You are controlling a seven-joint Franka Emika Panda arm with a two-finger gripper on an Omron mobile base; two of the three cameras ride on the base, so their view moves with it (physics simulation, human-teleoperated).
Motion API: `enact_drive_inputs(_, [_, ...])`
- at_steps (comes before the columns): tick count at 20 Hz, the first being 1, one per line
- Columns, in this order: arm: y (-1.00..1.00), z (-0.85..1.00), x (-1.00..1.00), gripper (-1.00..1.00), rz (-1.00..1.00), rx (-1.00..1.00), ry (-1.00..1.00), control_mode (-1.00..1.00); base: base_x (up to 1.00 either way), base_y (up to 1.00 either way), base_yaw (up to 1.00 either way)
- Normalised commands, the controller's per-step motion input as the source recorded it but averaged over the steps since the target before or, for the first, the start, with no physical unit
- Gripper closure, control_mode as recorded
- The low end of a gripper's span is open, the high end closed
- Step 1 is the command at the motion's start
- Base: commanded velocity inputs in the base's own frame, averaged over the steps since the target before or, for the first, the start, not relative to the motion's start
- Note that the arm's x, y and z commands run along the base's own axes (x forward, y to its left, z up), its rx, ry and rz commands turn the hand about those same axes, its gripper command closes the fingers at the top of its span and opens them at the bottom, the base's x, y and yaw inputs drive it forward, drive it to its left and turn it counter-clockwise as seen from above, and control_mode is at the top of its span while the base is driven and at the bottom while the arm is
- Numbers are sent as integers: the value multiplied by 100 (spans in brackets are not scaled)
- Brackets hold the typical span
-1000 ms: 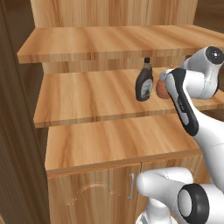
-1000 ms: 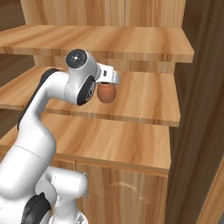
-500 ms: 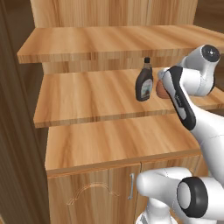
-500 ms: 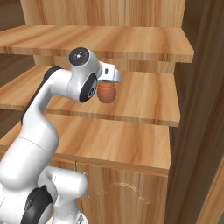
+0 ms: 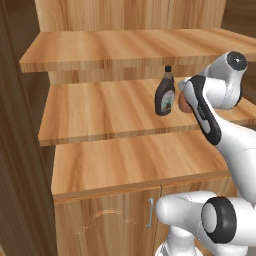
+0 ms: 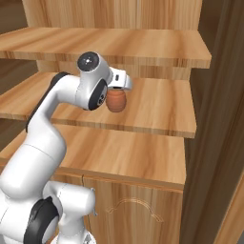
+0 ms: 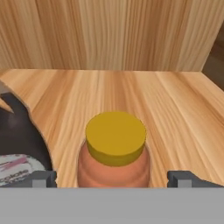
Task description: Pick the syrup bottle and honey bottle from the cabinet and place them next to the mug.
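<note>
Honey bottle: the honey bottle [image 7: 114,153] sits low in the centre of the hand view, a short round reddish-brown jar with a flat yellow lid, upright on the middle shelf [image 5: 100,110] of the cabinet [image 6: 143,214].

Syrup bottle: the syrup bottle [image 5: 165,95] stands just beside the jar, at centre right of the left base view; in the hand view its dark body and pale label fill the lower left corner.

Fingers: we see the two dark fingers [image 7: 43,178] at the bottom of the hand view, spread wide with one tip on each side of the jar and clear gaps between; the gripper [image 7: 114,180] pinches nothing.

Handling: we judge the jar rigid, smooth and probably slippery, light enough for one grasp, and stable because it is squat.

Where to hold: we would close on the widest part of the round body, below the lid, since the lid rim is narrower and could let it slip.

Left base view adds: the syrup bottle's full outline and how near it is to the jar, which is mostly hidden behind the arm.

Right base view adds: the jar's full rounded side, at centre frame under the white wrist.

Hand view adds: the finger spacing and the lid top.
</note>
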Motion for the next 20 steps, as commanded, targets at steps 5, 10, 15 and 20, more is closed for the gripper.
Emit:
enact_drive_inputs(5, [0,-15,20,-100,0,0,0,-100,0,0,0])
enact_drive_inputs(10, [0,-9,15,-100,0,0,0,-100,0,0,0])
enact_drive_inputs(15, [0,-2,17,-100,0,0,0,-100,0,0,0])
enact_drive_inputs(20, [0,0,11,-100,0,0,0,-100,0,0,0])
